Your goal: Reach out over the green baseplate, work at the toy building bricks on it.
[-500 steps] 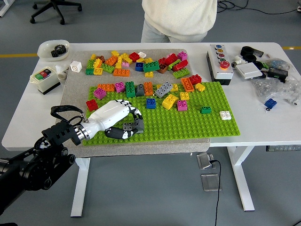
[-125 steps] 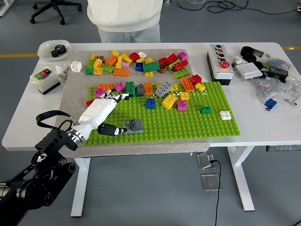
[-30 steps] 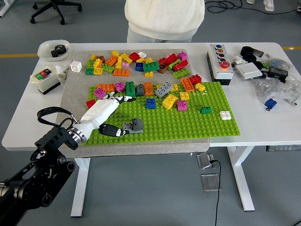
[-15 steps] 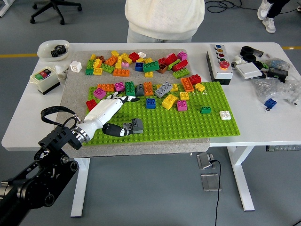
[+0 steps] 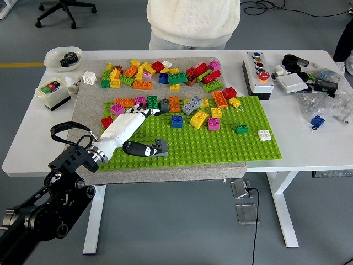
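Item: green baseplate (image 5: 220,146), a studded plastic sheet lying flat on a grey felt-like mat (image 5: 88,94) at the middle of the white table (image 5: 309,146).

On it, near-left: a grey brick (image 5: 159,147), blocky with raised studs, hard and glossy. The left hand (image 5: 129,130) lies low over the plate's left part, white shell with dark joints. Its thumb (image 5: 137,148) reaches right to the grey brick and looks to touch it; the fingers (image 5: 142,114) stretch far-right toward a dark grey brick (image 5: 164,105) in the far row. We judge the hand spread fairly wide and holding nothing.

Along the plate's far edge: a row of orange, pink, green, yellow and blue bricks, some tilted. A white brick (image 5: 264,134) and a small green brick (image 5: 241,129) sit well apart to the right. Beyond the plate, a loose heap of bricks (image 5: 160,74) on the mat.

Risks, as we judge them: the outstretched fingers may sweep the far row and knock seated bricks loose; the thumb may push the grey brick sideways instead of gripping it, since smooth plastic offers little hold; a downward press could shift the plate on the soft mat.

Far side: a person in a cream top (image 5: 193,22), hands not in view. Far right: a button box (image 5: 257,73).
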You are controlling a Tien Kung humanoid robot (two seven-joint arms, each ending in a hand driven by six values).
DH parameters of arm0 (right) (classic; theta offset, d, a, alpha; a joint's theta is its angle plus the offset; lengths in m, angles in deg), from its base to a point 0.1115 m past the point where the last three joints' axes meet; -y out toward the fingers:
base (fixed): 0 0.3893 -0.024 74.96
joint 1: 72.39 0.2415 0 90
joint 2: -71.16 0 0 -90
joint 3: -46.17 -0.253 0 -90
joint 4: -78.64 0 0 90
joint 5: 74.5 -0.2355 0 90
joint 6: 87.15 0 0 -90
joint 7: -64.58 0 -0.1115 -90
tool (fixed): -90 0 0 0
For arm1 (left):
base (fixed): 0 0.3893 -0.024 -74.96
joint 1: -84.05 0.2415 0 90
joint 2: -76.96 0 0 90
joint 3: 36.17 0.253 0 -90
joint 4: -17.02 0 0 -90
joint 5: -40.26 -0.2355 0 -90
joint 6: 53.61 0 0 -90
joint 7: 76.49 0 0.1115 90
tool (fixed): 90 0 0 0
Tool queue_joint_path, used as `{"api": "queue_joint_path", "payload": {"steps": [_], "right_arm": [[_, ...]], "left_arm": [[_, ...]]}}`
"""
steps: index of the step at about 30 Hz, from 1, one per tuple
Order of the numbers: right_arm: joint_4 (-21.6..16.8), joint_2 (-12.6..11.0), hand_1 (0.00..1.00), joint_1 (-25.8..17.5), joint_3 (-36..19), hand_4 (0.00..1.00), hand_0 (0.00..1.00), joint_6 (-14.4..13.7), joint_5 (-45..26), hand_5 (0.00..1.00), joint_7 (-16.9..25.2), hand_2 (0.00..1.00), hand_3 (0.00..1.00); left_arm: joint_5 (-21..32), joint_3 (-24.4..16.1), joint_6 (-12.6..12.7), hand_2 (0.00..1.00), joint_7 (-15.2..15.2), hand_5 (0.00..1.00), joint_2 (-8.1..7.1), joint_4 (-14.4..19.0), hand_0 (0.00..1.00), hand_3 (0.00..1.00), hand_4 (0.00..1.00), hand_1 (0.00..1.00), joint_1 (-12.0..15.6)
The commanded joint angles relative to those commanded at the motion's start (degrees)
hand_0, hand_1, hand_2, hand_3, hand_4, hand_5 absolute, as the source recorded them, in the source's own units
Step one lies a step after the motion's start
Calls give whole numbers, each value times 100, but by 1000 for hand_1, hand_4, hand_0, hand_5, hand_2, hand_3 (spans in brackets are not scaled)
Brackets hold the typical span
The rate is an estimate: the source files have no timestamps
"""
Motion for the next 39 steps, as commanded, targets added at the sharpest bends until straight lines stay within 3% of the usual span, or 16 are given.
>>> {"api": "queue_joint_path", "payload": {"steps": [39], "right_arm": [[0,-2,615,17,39,761,737,-2,-50,497,6,632,536]], "left_arm": [[-2,31,170,843,-34,184,18,-244,998,848,998,848,-31]]}}
